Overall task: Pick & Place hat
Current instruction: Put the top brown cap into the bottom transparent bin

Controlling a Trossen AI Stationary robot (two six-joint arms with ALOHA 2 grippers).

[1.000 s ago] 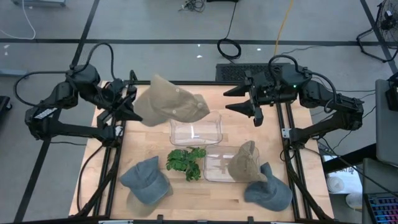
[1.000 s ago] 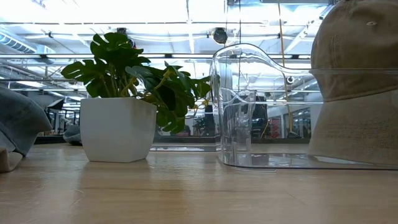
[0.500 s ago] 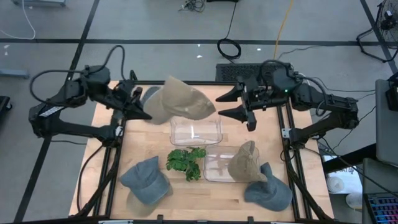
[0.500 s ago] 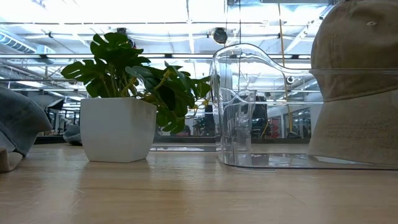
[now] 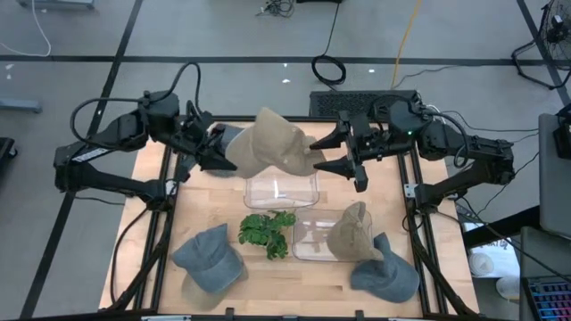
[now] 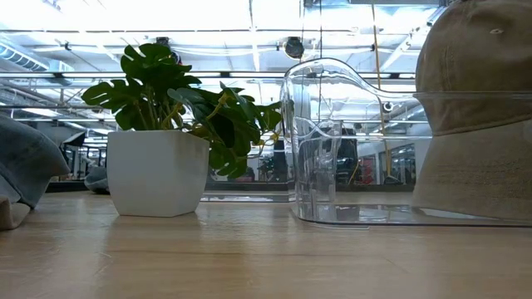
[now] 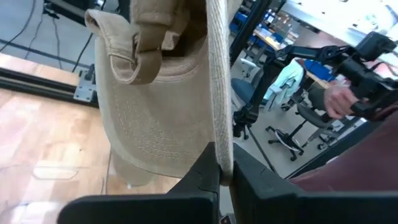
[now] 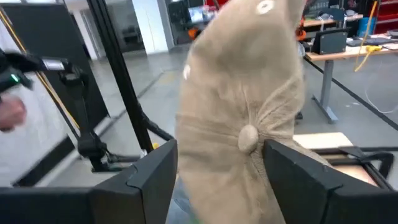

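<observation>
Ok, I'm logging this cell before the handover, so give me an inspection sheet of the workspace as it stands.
Surface: wooden table, bare wood between items.
Job's things: tan hat held aloft over the far clear bin; second tan hat in the near clear bin.
Clutter: potted plant; three grey-blue hats.
Grippers: left gripper fingers clamped on the hat's brim; right gripper open, fingers either side of its crown.
Cables: loose cables on the floor.
Surroundings: a person's hand beyond the table.
</observation>
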